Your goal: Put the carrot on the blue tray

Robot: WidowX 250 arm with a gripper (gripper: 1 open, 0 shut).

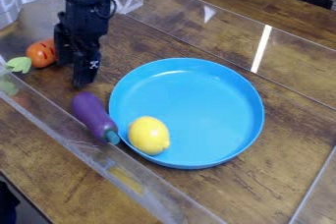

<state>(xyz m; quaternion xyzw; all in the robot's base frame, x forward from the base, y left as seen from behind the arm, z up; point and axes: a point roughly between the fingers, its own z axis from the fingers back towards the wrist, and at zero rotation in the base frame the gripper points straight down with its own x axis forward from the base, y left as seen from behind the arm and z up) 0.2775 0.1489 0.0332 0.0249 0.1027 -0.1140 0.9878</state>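
**Gripper low beside the carrot, tray holds only a lemon**

Where the wooden worktop (197,22) meets the left edge of the view, the carrot (41,54) lies on its side, orange body toward the arm and pale green leafy tip (18,66) pointing out to the left. The black gripper (82,63) points steeply down just to the right of the carrot, with the arm partly hiding the carrot's right end. Its jaws stand spread apart and nothing is pinched between them; whether a finger touches the carrot cannot be told from this angle.

The blue tray (230,85) sits well to the right of the carrot, in the middle of the worktop, a round plate with a raised rim. A yellow lemon (148,135) rests on the tray at its lower left, against the rim. A purple eggplant (92,115) lies on the worktop just outside that same rim, near the lemon, its stem end toward the lower right. The carrot is off the tray, with the gripper between it and the tray's left edge. A clear plastic wall (53,120) runs along the near side of the worktop.
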